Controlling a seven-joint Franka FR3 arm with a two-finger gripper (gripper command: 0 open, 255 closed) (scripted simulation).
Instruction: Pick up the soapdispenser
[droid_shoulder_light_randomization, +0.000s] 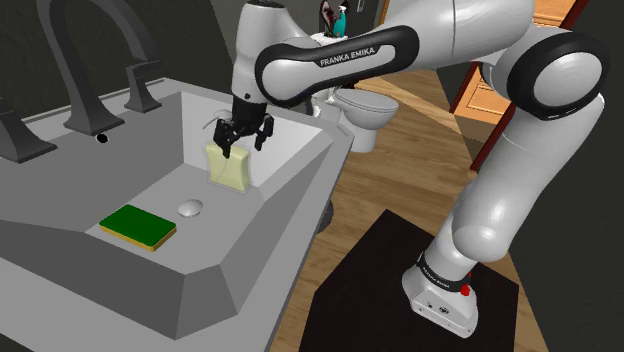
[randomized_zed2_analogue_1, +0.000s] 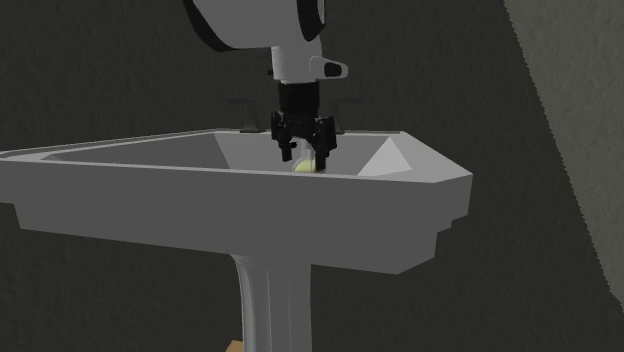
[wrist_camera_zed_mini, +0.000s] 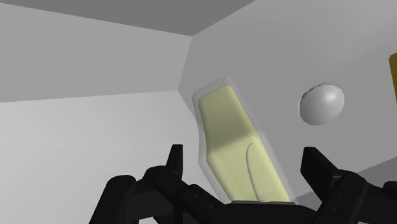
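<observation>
Gripper (droid_shoulder_light_randomization: 243, 140) open over the soap dispenser (droid_shoulder_light_randomization: 228, 168) in the sink (droid_shoulder_light_randomization: 296, 172).

The dispenser, pale yellow inside a clear shell, sits just left of centre in the shoulder view and seems to lean against the basin's sloping wall. The drain plug (droid_shoulder_light_randomization: 190, 208) and a green sponge (droid_shoulder_light_randomization: 138, 227) lie toward the lower left. In the wrist view the two fingers (wrist_camera_zed_mini: 175, 160) stand wide apart on either side of its upper body and touch neither side. It looks light, rigid and smooth, so probably slippery, and resting on a slope it may slide as the fingers close. The best hold is likely square across the narrow sides of the upper body, with firm pressure.
</observation>
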